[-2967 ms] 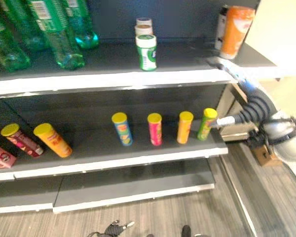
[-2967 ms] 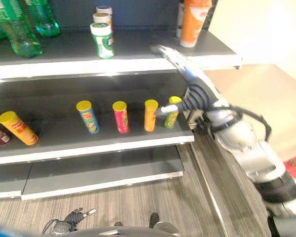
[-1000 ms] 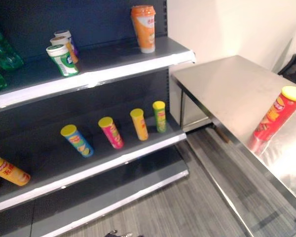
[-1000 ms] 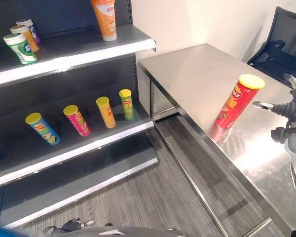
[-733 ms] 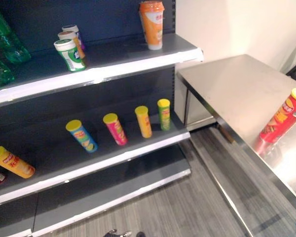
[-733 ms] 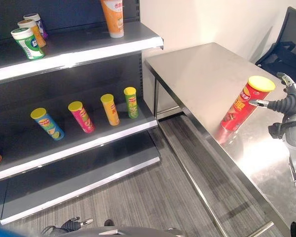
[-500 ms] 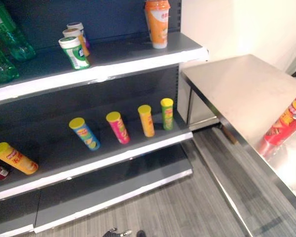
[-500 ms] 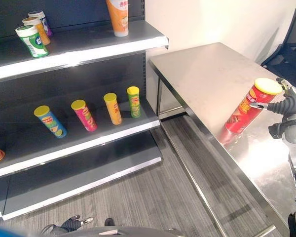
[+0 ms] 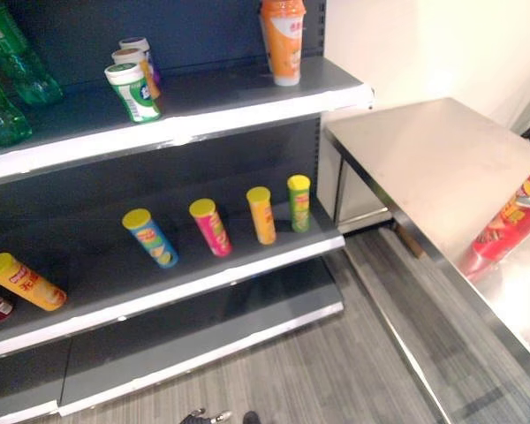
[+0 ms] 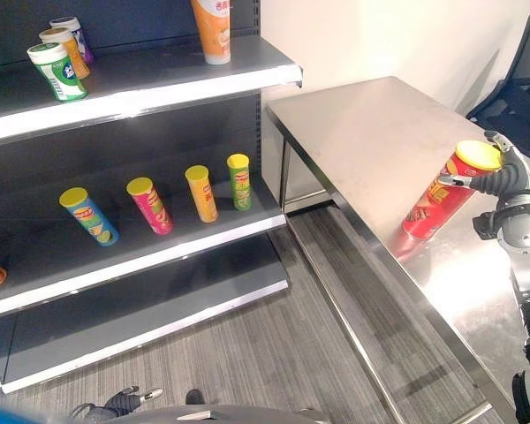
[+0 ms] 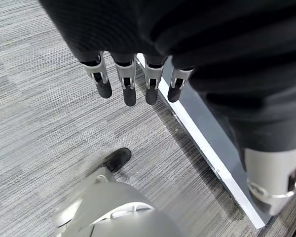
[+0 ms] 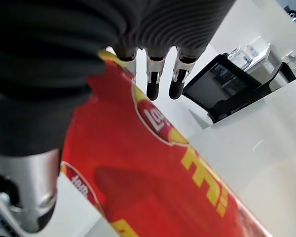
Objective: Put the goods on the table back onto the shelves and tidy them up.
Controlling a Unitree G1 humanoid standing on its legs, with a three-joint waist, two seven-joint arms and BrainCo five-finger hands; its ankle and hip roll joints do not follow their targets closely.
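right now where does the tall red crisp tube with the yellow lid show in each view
Left eye view: tall red crisp tube with yellow lid at the far right edge, cut off.
Right eye view: at right, by the right robot hand.
Left wrist view: not in it.
Right wrist view: close up.
Shared landmark: the steel table.

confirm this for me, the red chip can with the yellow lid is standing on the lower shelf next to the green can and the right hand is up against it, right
Not quite. The red chip can with the yellow lid stands on the steel table, not on the lower shelf, as the right eye view shows. The right hand is indeed up against it near the lid.
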